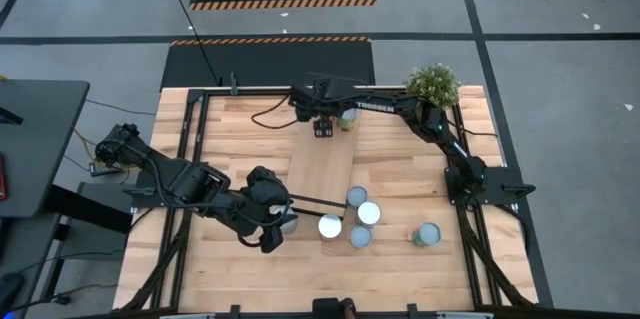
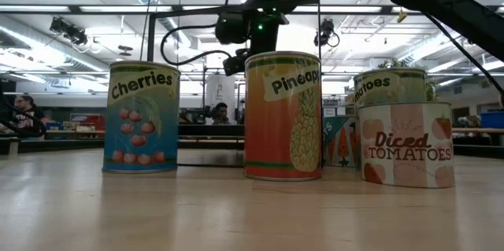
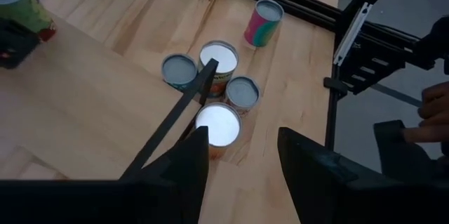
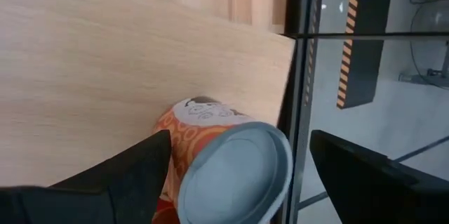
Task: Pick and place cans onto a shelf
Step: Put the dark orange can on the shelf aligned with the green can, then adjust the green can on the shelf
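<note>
My right gripper [image 4: 238,140] reaches over the far end of the shelf [image 1: 320,174], a pale board, and is open around an orange can [image 4: 231,168] with a pale blue top. The high view shows this can [image 1: 347,118] beside the gripper [image 1: 325,127]. Several more cans [image 1: 357,214] stand on their bases in a cluster on the tabletop by the shelf's near right corner. Another can [image 1: 427,235] sits apart to the right. My left gripper [image 1: 272,229] hangs open above the table at the shelf's near left. In its wrist view [image 3: 242,136] nothing is between the fingers. My right gripper has the can's orange side [image 4: 175,147] between its two fingers, just under the top rim. The fingers slant down at it from above. The can sits over the shelf's far end with its top up. Its own body hides whether its base touches the board.
A potted plant [image 1: 433,84] stands at the table's far right corner. A thin black bar [image 3: 175,119] of the shelf's frame crosses in front of the can cluster. A person's hand [image 3: 435,115] shows beyond the table's near edge. Bare tabletop lies along the near edge.
</note>
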Robot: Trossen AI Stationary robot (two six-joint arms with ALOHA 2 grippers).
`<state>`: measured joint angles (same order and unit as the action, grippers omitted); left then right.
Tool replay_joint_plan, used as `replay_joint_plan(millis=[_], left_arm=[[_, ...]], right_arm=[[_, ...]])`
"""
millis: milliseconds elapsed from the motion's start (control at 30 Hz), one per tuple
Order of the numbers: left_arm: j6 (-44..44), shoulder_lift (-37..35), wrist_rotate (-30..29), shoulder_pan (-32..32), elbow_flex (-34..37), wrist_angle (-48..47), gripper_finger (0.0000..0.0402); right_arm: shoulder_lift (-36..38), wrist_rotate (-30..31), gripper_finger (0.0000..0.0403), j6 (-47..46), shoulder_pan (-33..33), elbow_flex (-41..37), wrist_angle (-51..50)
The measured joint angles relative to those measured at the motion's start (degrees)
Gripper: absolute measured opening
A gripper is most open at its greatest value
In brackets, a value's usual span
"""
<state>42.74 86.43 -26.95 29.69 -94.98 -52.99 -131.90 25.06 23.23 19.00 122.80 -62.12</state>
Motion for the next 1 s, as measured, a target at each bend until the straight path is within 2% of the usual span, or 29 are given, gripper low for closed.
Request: replay_joint_plan(millis=[333, 500, 733, 1000], left_arm=[[-0.43, 0.00, -0.01, 0.00, 0.00, 0.00, 0.0176], [-0.62, 0.00, 0.01, 0.00, 0.00, -0.01, 0.0176], [-0.52, 0.00, 1.32, 0.11, 0.00, 0.00, 0.0176], [-0.52, 0.00, 1.32, 0.17, 0.00, 0.00, 0.0176]], right_arm=[[0.00, -0.93, 0.0348, -3.07, -4.73, 1.91, -8.91], [0.01, 4.75, 0.0348, -6.38, -6.21, 1.51, -12.18], [0.02, 5.51, 0.0348, -12.66, -5.90, 1.49, -18.81], [0.02, 8.07, 0.0348, -11.28, -5.40, 1.49, -18.77]])
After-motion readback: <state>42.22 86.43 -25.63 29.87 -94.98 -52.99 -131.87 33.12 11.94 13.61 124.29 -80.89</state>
